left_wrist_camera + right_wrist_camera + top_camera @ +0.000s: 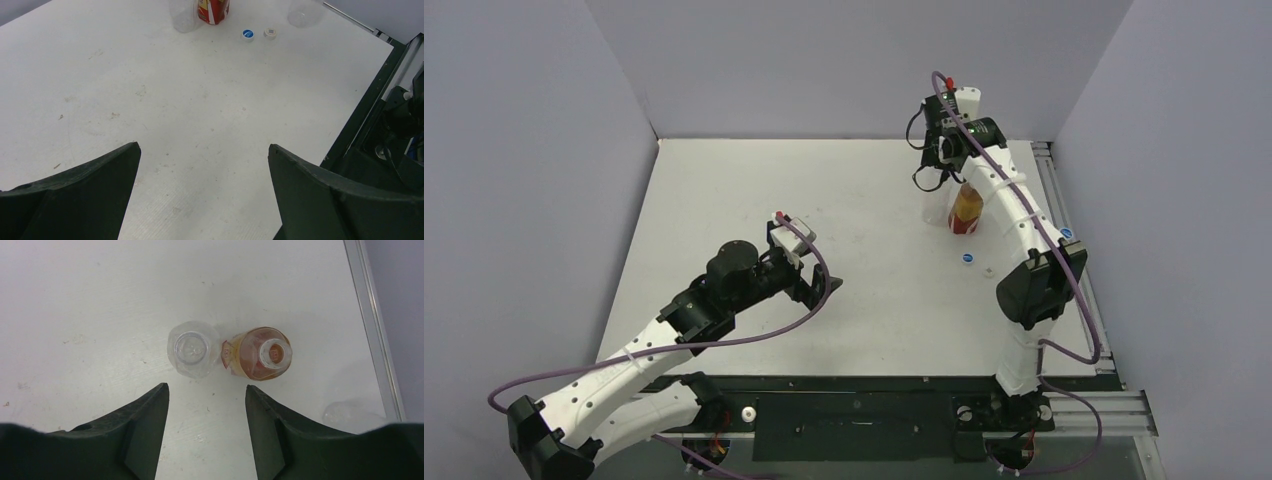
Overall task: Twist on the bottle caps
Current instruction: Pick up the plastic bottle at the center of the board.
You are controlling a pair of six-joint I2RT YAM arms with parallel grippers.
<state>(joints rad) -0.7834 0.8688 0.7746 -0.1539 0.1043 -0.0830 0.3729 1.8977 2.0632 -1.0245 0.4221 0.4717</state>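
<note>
1. The clear bottle [192,351] and the amber bottle [260,354] stand uncapped and touching, far right on the table [754,200].
2. The blue-and-white cap [247,34] and white cap [270,33] lie loose nearby.
3. The right pincer [206,388] hangs over the bottles, jaws apart and empty. The left pincer [204,146] is spread wide, also empty.
4. The caps look tiny, light and slippery, so I'd pinch them across the rim. The bottles probably squash and tip, so grip mid-body, gently.
</note>
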